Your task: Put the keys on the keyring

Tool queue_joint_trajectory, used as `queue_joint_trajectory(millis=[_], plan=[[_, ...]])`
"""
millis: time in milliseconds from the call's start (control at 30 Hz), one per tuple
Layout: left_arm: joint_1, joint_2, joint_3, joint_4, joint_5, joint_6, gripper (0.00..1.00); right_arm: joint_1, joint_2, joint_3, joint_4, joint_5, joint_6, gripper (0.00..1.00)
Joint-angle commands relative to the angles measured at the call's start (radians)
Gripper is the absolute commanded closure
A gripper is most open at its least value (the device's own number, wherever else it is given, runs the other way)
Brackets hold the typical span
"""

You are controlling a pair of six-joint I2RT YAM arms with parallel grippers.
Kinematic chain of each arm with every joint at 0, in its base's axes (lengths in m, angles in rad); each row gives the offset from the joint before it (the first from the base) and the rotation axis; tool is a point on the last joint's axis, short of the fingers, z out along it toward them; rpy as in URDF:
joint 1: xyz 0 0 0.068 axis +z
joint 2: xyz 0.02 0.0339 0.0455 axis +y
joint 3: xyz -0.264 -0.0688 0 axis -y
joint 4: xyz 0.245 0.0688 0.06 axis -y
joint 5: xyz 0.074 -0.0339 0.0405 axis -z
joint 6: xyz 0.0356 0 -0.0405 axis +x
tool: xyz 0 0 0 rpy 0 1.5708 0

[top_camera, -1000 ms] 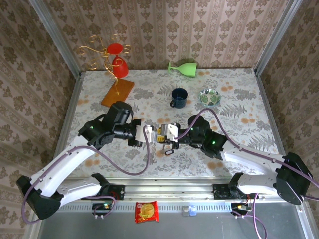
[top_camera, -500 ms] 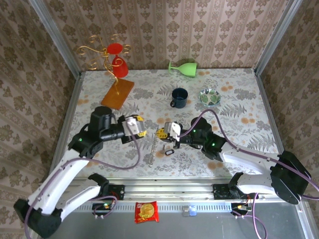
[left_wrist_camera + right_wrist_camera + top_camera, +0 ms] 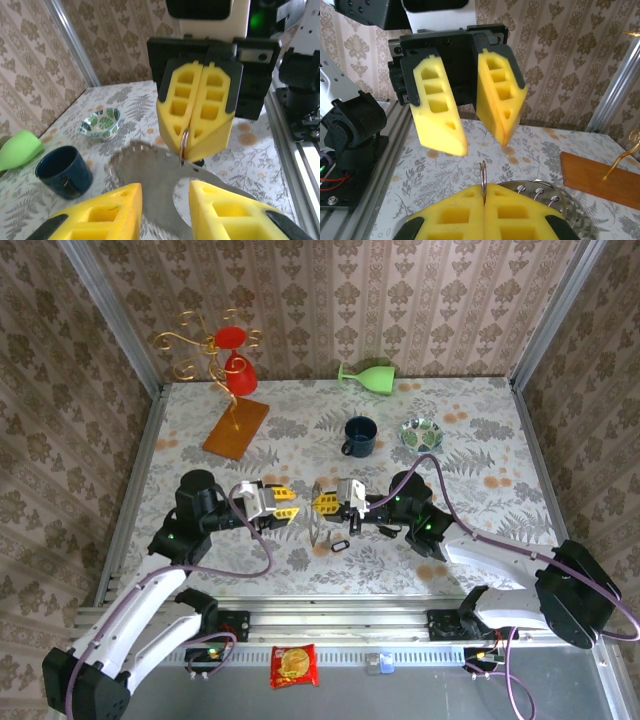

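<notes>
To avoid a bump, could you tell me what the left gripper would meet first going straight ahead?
Probably the keyring hanging from the shut right gripper facing it; depth is hard to judge.

Blue mug [image 3: 359,435] near patterned bowl [image 3: 421,433]; green cup [image 3: 366,374] tipped over behind.

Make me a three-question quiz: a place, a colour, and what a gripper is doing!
1. The dark blue ceramic mug stands: A) beside the small green-patterned bowl B) on the gold wire stand C) in a gripper
2. The plastic goblet lying on its side is: A) red B) green C) blue
3. The right gripper is: A) wide open B) shut on a thin metal ring C) holding the mug
Key: A, they sit side by side; B, it is pale green; B, it pinches the ring.
</notes>
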State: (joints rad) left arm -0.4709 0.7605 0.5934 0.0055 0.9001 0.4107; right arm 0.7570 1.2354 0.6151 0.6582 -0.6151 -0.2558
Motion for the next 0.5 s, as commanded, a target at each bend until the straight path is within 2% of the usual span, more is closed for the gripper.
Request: queue_joint_trajectory(millis=[0, 333, 467], plan=[[-0.007, 0.009, -0.009, 0.083, 0.085, -0.036, 0.69, 0.002, 0.011, 0.023, 0.076, -0.044, 0.028, 1.00], [-0.028, 0.041, -0.013, 0.098, 0.117, -0.048, 0.71, 0.015, 0.031, 0.035, 0.115, -0.041, 0.052, 1.00], [-0.029, 0.043, -0.013, 0.085, 0.119, -0.043, 0.75, 0.022, 0.033, 0.037, 0.122, -0.040, 0.058, 1.00]])
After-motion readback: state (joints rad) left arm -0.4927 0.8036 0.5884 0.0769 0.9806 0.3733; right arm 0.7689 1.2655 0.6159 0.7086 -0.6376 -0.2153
